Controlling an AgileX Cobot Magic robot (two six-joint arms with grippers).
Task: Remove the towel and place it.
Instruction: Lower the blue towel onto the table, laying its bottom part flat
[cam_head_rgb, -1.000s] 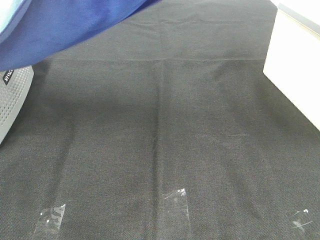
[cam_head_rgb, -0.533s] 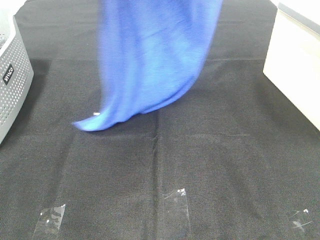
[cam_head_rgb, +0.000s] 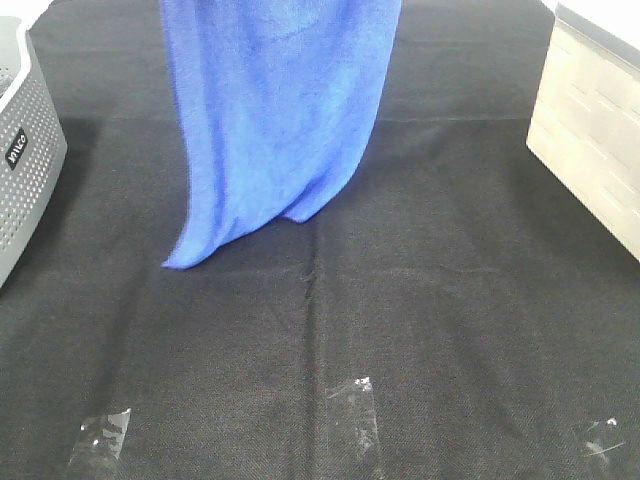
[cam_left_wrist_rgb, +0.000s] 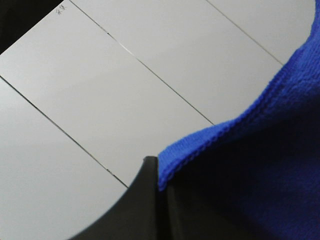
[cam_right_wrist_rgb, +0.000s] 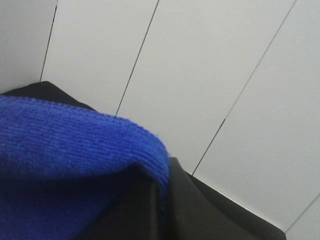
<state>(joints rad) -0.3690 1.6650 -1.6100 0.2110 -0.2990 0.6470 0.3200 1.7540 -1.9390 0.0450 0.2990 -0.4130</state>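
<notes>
The blue towel (cam_head_rgb: 280, 120) hangs down from above the top edge of the exterior high view, left of the middle. Its lower corner hangs above the black table covering (cam_head_rgb: 450, 300). Both grippers are out of that view, above the frame. In the left wrist view, the left gripper (cam_left_wrist_rgb: 157, 200) shows dark fingers closed on the towel's stitched edge (cam_left_wrist_rgb: 260, 165). In the right wrist view, the right gripper (cam_right_wrist_rgb: 160, 210) has the towel (cam_right_wrist_rgb: 65, 145) folded over and pinched in its dark fingers. Both wrist views face pale panels behind.
A grey perforated basket (cam_head_rgb: 25, 160) stands at the left edge. A cream box (cam_head_rgb: 590, 130) stands at the right edge. Three clear tape patches (cam_head_rgb: 352, 400) lie near the front of the covering.
The towel swung from the upper left, over the basket, to the middle. It now hangs straighter and steadier, with its lower corner a little further right and lower.
</notes>
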